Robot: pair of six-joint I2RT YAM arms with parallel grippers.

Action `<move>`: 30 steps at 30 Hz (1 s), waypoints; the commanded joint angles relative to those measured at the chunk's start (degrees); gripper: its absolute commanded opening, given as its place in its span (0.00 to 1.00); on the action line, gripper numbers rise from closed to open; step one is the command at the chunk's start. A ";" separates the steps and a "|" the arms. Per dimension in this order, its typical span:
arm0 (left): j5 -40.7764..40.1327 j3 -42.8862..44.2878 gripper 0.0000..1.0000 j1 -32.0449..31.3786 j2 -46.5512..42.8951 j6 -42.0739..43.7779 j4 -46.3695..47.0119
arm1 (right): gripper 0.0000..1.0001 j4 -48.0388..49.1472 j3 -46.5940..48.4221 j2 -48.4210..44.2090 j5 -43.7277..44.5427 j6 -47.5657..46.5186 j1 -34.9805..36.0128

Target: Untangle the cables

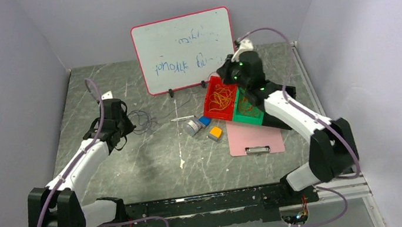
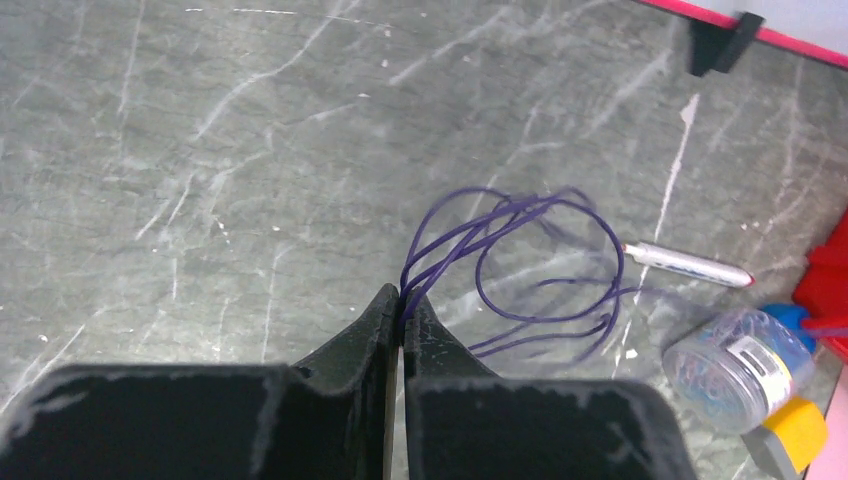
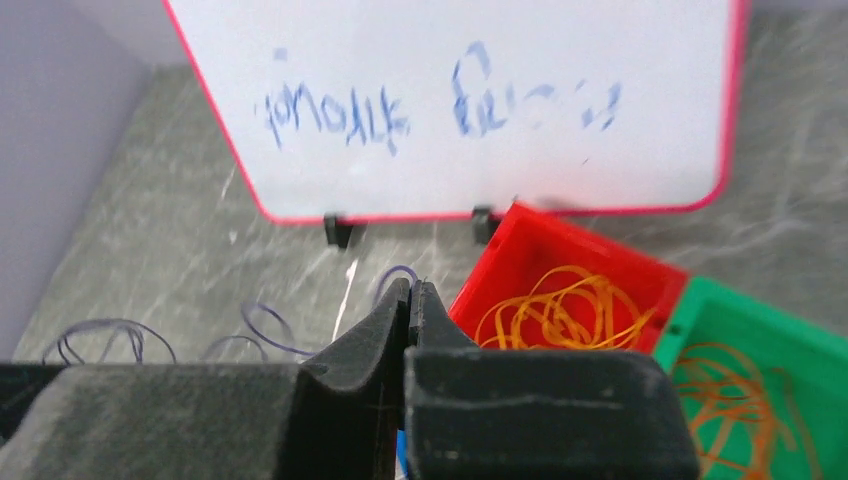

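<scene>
Left wrist view: the left gripper (image 2: 400, 300), jaws pressed together, pinches the purple cable (image 2: 545, 260).
The cable's loops stretch straight out from the fingertips, lying in front of the whiteboard's (image 1: 184, 50) left corner. The left arm is nearer. The right gripper (image 3: 412, 295), also closed, hangs by the board's right end. Whether it holds a strand cannot be told.
</scene>
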 commanded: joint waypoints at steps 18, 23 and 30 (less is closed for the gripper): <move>9.64 1.02 0.07 9.21 8.02 -3.72 3.72 | 0.00 -7.12 0.37 -21.40 19.68 -8.31 -8.02; 9.79 0.33 0.18 9.70 9.98 -4.49 4.25 | 0.00 -8.56 1.37 -24.37 24.87 -10.50 -8.82; 9.61 -2.26 0.18 9.80 12.22 -5.82 7.06 | 0.00 -8.57 4.15 -29.11 29.13 -13.92 -9.46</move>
